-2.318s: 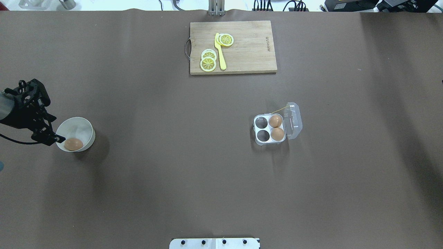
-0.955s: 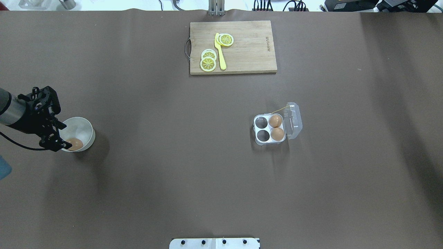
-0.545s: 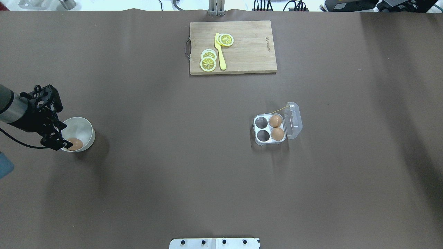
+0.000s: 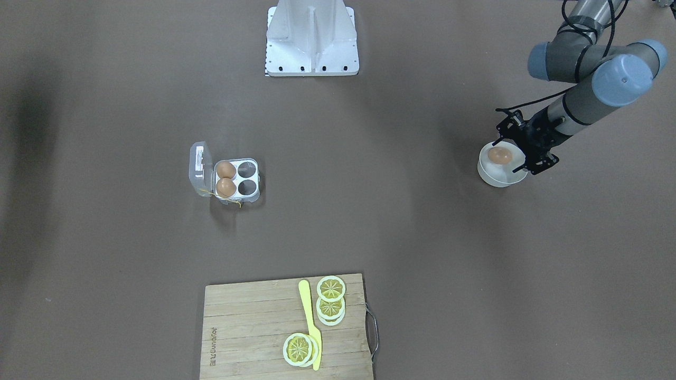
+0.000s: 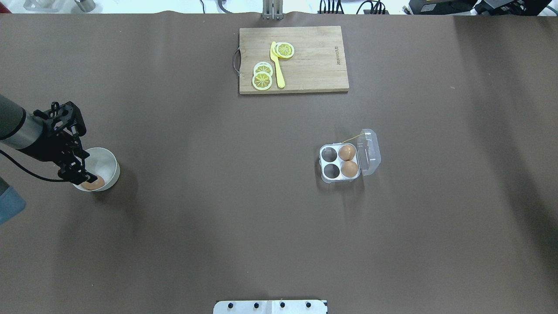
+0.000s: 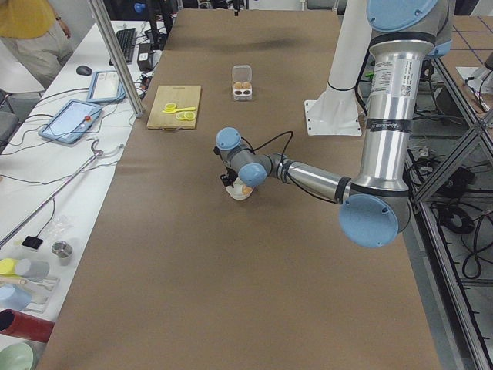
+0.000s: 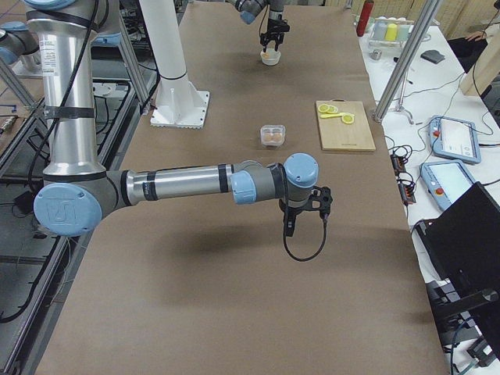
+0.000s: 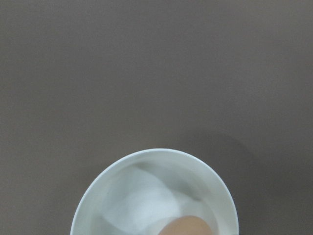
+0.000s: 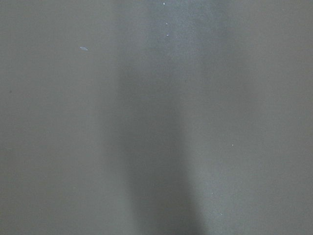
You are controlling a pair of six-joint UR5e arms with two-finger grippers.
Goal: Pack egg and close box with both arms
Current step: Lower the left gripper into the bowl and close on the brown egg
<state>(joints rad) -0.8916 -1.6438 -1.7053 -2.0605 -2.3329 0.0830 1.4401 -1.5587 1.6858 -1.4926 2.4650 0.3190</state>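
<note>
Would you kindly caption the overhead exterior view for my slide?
Left hand at the egg in the bowl; open box has two free cups.

The cutting board [image 4: 248,316] bears a brand stamp [image 4: 214,345], too small to read.

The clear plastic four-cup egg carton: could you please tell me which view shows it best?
The overhead exterior view: the clear plastic egg carton lies unobstructed, lid open, two cups empty. Front-facing shows nearly the same; side views show it small; wrist views miss it.
</note>
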